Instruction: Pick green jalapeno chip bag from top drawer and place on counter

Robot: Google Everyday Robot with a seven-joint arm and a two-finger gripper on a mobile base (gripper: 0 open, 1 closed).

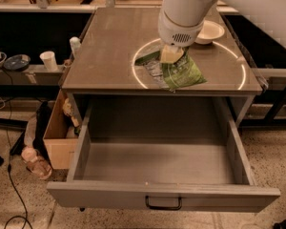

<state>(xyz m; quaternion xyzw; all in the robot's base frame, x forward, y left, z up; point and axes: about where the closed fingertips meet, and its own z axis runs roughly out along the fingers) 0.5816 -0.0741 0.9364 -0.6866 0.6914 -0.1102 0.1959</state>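
I am on the placing half of the job: the green jalapeno chip bag (181, 73) is out of the top drawer (157, 163), which stands pulled open and bare at 6 o'clock from me, and it now hangs over the desk (109, 42). My tool (172, 54) is pinched narrow on the bag's upper edge, and the crumpled foil droops from it toward 5 o'clock, inside the white circle line (136, 66) near its 7 o'clock arc. I cannot quite tell whether the bag's lower corner already brushes the desk or hovers just above it. Next, I judge, I should lower a touch, spread the tool and lift clear, keeping away from the white bowl (207, 31) at 1 o'clock.
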